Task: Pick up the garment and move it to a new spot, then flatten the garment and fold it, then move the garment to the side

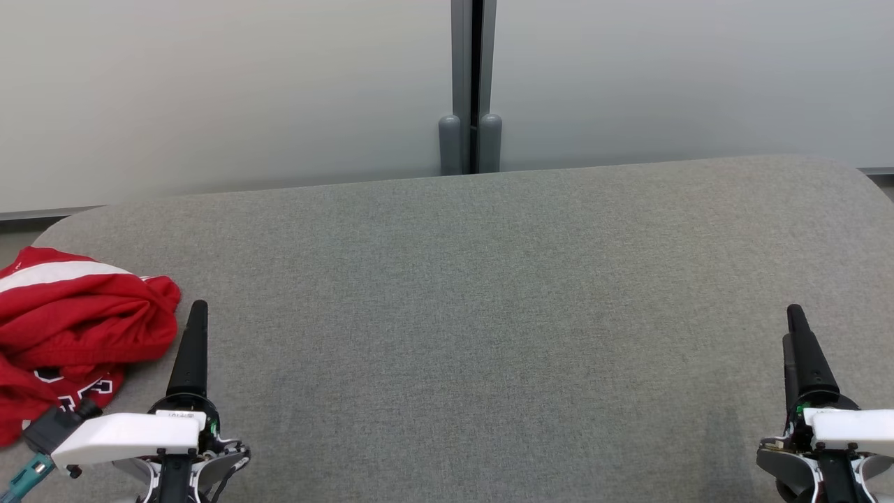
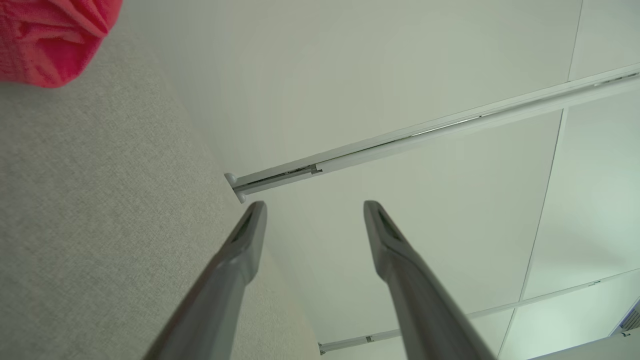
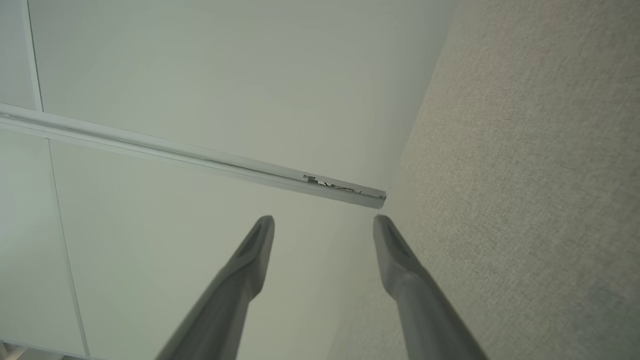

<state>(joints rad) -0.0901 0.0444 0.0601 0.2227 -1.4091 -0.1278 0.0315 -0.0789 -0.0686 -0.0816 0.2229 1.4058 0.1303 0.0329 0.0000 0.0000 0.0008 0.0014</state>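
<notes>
garment (image 1: pixel 77 314) at left on table (image 1: pixel 489 314), wall (image 1: pixel 209 91) behind

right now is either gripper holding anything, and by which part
Nothing is held. The left gripper and right gripper are open and empty; the red-and-white garment lies untouched.

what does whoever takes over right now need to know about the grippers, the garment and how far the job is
Left gripper: open, holding nothing, well above the table just right of the garment.
Right gripper: open, holding nothing, at the table's right side.
Garment: red with a white stripe, crumpled in a heap at the table's left edge, neither gripper touching it.
Done: nothing that shows.
Left: pick it up, move it to a new spot, flatten, fold, move aside.
</notes>
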